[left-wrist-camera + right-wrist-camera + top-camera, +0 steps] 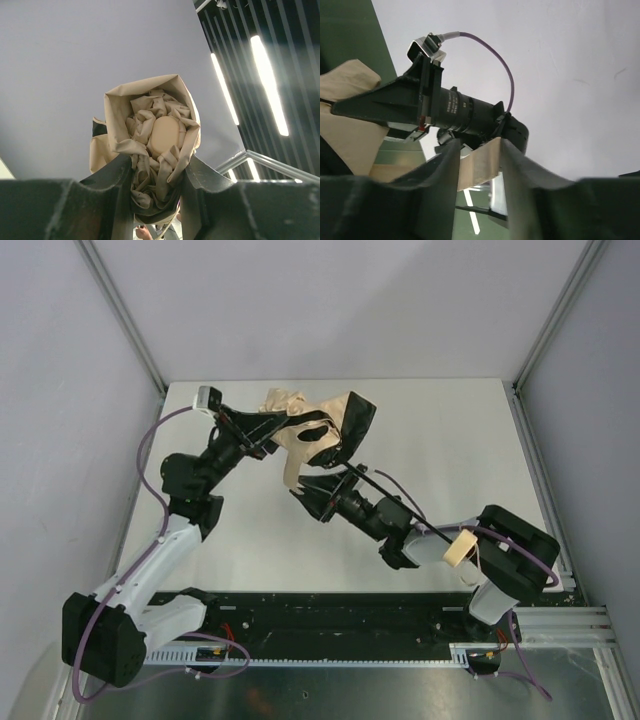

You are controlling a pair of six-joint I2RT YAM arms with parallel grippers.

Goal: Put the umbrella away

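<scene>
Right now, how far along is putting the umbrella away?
Done: the umbrella canopy is collapsed and bunched in the left gripper. In hand: the right gripper has a tan strap between its jaws. Left: the fabric looks loose, not wrapped, and the black shaft stands out long toward the handle.

White table [450, 440] — black rail [330, 615] along near edge.
</scene>
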